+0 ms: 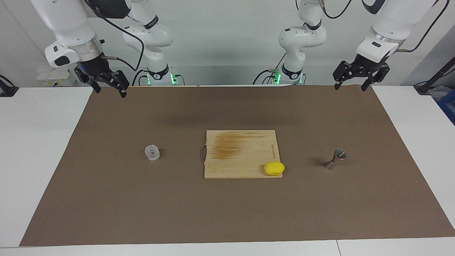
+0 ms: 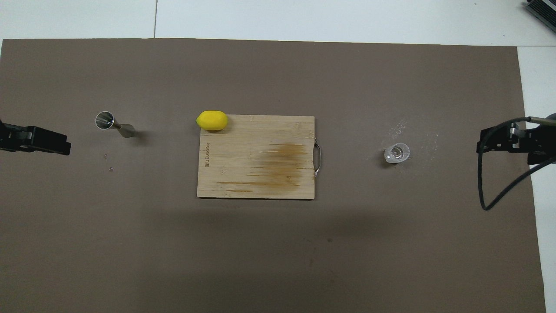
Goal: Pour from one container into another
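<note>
The small clear cup (image 1: 152, 153) stands upright on the brown mat toward the right arm's end; it also shows in the overhead view (image 2: 396, 153). The silvery hourglass jigger (image 1: 336, 159) stands upright toward the left arm's end, and shows in the overhead view (image 2: 114, 124). My right gripper (image 1: 110, 92) hangs open and empty above its own end of the mat, well away from the cup. My left gripper (image 1: 350, 87) hangs open and empty over the other end, well away from the jigger. Both arms wait. Only their tips show at the overhead view's sides, left gripper (image 2: 56, 143) and right gripper (image 2: 486, 143).
A wooden cutting board (image 1: 241, 153) with a metal handle lies mid-mat between cup and jigger. A yellow lemon (image 1: 273, 168) sits on the board's corner farthest from the robots, toward the left arm's end. White specks lie on the mat beside the cup (image 2: 397, 129).
</note>
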